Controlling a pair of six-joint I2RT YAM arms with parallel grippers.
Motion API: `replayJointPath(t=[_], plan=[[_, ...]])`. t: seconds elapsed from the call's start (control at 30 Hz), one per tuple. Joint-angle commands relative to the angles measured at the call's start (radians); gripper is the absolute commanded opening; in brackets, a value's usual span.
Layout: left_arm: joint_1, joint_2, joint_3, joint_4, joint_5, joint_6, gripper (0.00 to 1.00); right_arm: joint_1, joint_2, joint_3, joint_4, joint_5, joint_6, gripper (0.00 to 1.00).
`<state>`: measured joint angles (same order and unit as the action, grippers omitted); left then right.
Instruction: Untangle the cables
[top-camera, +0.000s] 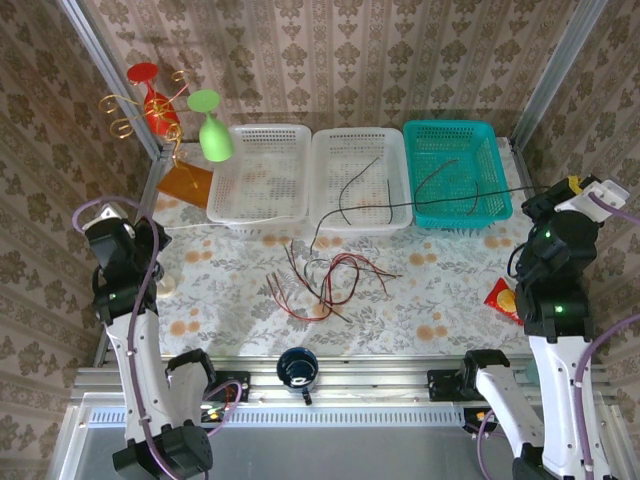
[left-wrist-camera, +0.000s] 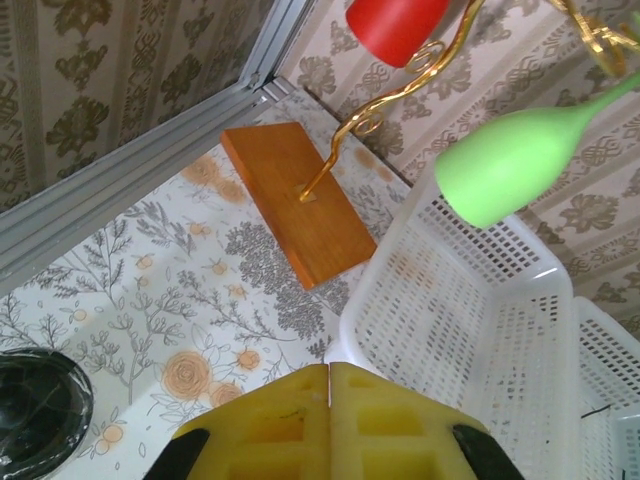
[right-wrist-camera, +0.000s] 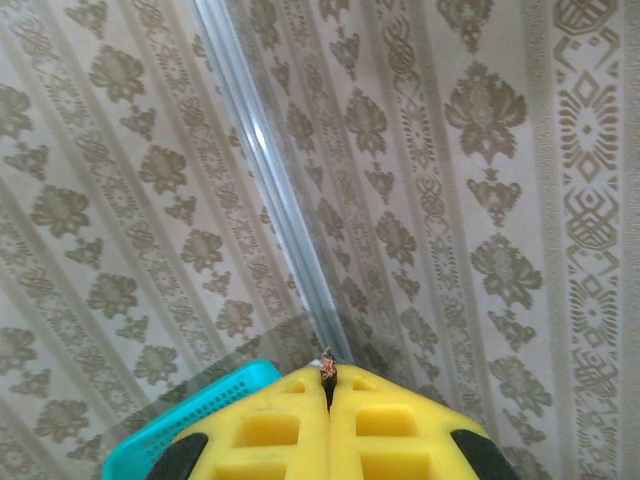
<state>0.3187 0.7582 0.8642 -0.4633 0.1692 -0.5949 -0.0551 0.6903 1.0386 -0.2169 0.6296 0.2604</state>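
Yellow ribbed finger pads (left-wrist-camera: 270, 420) of the left pincer (left-wrist-camera: 329, 380) fill the bottom of the left wrist view, pressed flat against each other with the end of a thin white cable between them. That pincer hangs above the floral-patterned surface (left-wrist-camera: 150, 290), near a rectangular wooden base (left-wrist-camera: 300, 200) that carries a gold wire rack (left-wrist-camera: 390, 100). A lime-green plastic wine glass (left-wrist-camera: 510, 165) and a red plastic wine glass (left-wrist-camera: 395, 25) hang upside down from the rack, beside a white perforated plastic basket (left-wrist-camera: 470, 330). In the right wrist view the right pincer (right-wrist-camera: 329, 385) is closed too, its yellow pads nipping the coppery bare end (right-wrist-camera: 328, 368) of a thin black cable (top-camera: 440, 201), with the wallpapered wall and an aluminium frame post (right-wrist-camera: 270, 190) behind it and a corner of a teal plastic basket (right-wrist-camera: 190, 410) below. From above, that black cable runs in a nearly straight line from the right pincer, held up at the right edge of the surface, leftward across the front of the teal basket (top-camera: 450, 124) and the middle white basket (top-camera: 360, 132), and drops toward the surface just in front of them. The rest of the cables (top-camera: 325, 280), thin red and black strands, lie in a loose crossed heap on the surface in front of the two white baskets, and a few more strands lie inside the middle white basket and the teal one. The left white basket holds none that I can make out. A dark blue cup (top-camera: 297, 368) sits at the near edge between the arm bases, and a red snack packet (top-camera: 500, 298) lies on the surface near the right arm.
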Motion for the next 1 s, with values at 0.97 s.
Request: replayJointPath(t=[0.97], plan=[[-0.477,0.088,0.093,0.087,-0.083,0.042,0.0,-0.07,0.191,0.365,0.069,-0.793,0.324,0.0]])
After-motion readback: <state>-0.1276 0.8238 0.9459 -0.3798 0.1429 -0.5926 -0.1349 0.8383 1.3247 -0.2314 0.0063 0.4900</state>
